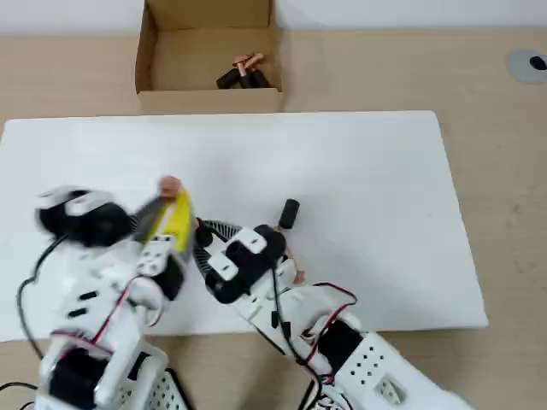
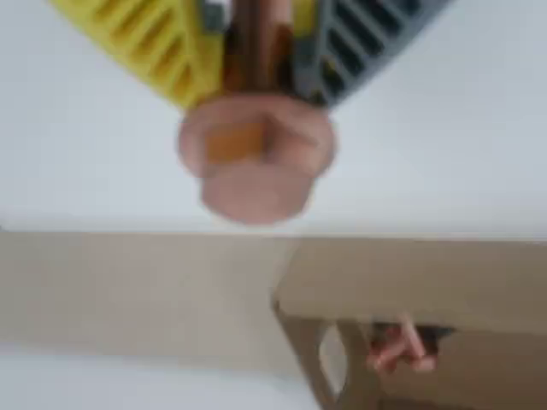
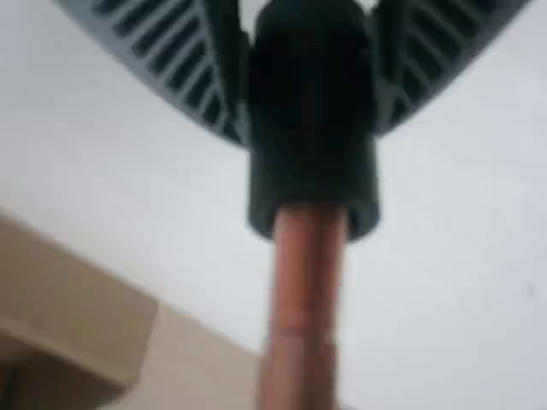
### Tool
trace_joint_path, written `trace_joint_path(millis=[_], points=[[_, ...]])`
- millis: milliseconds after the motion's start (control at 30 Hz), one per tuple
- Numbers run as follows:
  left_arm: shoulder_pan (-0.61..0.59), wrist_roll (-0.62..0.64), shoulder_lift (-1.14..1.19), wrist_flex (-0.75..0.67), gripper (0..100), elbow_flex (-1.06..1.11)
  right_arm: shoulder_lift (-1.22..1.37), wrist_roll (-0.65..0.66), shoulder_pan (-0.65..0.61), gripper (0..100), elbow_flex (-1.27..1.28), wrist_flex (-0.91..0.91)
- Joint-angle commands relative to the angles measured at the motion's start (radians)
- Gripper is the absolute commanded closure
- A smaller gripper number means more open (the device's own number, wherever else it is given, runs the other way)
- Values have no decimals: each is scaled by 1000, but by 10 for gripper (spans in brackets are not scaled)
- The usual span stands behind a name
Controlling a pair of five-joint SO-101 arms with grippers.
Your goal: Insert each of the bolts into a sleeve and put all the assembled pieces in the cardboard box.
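Here I judge the step as inserting. At left, jaws of the left gripper (image 1: 172,199) clamp a bolt (image 1: 169,184); the cardboard box (image 1: 209,101) stands upper centre-left; at centre, right gripper (image 3: 313,128) jaws grip a sleeve (image 3: 313,175). A copper shaft (image 3: 308,290) leaving it is hard to read, perhaps a seated bolt needing boxing next.

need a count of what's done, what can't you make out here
High view: the pieces in the box are too small and heaped to count; the left wrist view blurs them.
Left wrist view: the bolt shank is mostly hidden inside the left gripper.
Right wrist view: the second bolt has its end cut off by the edge, the rest hidden inside the sleeve.
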Motion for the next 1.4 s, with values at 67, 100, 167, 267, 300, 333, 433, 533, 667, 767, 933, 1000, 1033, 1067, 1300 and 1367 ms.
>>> trace_joint_path(millis=[67, 100, 167, 267, 300, 333, 433, 533, 667, 767, 933, 1000, 1033, 1067, 1300, 1367], points=[[6, 14, -10, -23, 994, 5, -19, -11, 13, 988, 1, -5], [6, 12, -10, -21, 994, 5, -19, -11, 13, 988, 1, -5], [6, 14, -10, -21, 994, 5, -19, -11, 13, 988, 1, -5], [9, 11, -10, -15, 994, 5, -19, -11, 13, 988, 1, -5], [12, 11, -10, -14, 994, 5, -19, -11, 13, 988, 1, -5], [14, 11, -10, -12, 994, 5, -19, -11, 13, 988, 1, -5], [17, 9, -10, 43, 976, -28, -19, -11, 13, 988, 1, -5], [17, 14, -10, 114, 944, -81, -19, -11, 13, 988, 1, -5], [78, 11, -10, 190, 936, -112, -19, -11, 13, 988, 1, -5], [124, 9, -8, 226, 936, -129, -19, -11, 13, 988, 1, -5], [143, -14, -8, 256, 898, -137, -19, -11, 13, 988, 1, -5], [143, -25, -8, 275, 878, -135, -19, -11, 13, 988, 1, -5], [147, -26, -8, 292, 871, -141, -19, -11, 13, 988, 1, -5], [147, -26, -8, 299, 867, -143, -19, -11, 13, 988, 1, -5], [140, -20, -8, 299, 863, -153, -19, -11, 13, 988, 1, -8], [138, -18, -8, 305, 864, -175, -19, -11, 15, 988, 1, -11]])
